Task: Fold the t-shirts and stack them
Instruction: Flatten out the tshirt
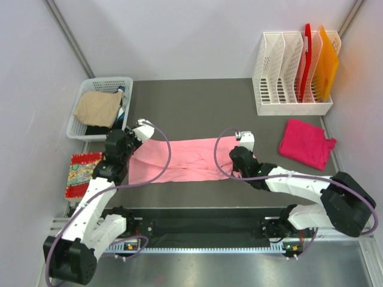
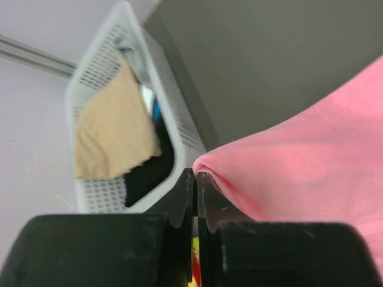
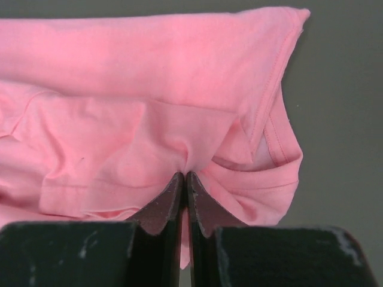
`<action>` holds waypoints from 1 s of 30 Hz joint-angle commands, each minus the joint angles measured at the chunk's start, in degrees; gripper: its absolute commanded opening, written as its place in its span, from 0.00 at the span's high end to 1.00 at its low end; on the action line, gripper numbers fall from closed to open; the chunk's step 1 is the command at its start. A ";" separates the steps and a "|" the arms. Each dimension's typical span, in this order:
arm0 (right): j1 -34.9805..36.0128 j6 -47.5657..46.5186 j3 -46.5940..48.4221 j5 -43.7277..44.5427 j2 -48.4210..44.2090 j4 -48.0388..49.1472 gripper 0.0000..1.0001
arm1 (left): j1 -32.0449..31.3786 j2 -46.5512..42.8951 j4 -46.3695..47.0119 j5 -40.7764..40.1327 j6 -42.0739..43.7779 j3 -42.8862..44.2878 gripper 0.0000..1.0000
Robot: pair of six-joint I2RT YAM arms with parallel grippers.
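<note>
I'm counting two t-shirts: left gripper [image 2: 195,179] and right gripper [image 3: 185,179] are both pinching the salmon-pink t-shirt [image 1: 185,158], jaws closed; the magenta t-shirt [image 1: 306,143] is lying right of it.

The right pincer [image 3: 185,179] pinches a gathered fold of the salmon-pink t-shirt [image 3: 149,89].

basket [image 1: 108,79] left, rack [image 1: 293,108] and magenta t-shirt [image 1: 306,144] right, open mat [image 1: 197,107] between
</note>
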 commanded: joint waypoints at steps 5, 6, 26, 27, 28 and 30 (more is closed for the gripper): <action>-0.13 0.34 4.79 2.56 4.06 3.55 0.93 | 0.29 7.01 8.72 1.32 0.47 -8.27 0.99; -0.22 0.25 4.96 2.56 4.15 3.55 0.92 | 0.29 7.45 9.35 1.50 0.29 -8.62 0.99; -2.86 -2.21 7.42 2.82 3.01 3.02 1.00 | 0.29 10.18 12.43 0.80 0.64 -10.82 0.99; -2.77 -2.39 7.69 2.82 2.74 2.84 1.00 | 0.37 10.00 12.43 0.89 0.64 -11.00 0.99; -2.86 -2.39 7.78 2.82 1.70 2.49 1.00 | 0.29 9.57 12.34 0.71 0.73 -11.00 0.99; -2.86 -2.74 7.69 3.00 0.46 2.05 1.00 | 0.29 8.78 12.08 0.80 0.64 -10.91 0.99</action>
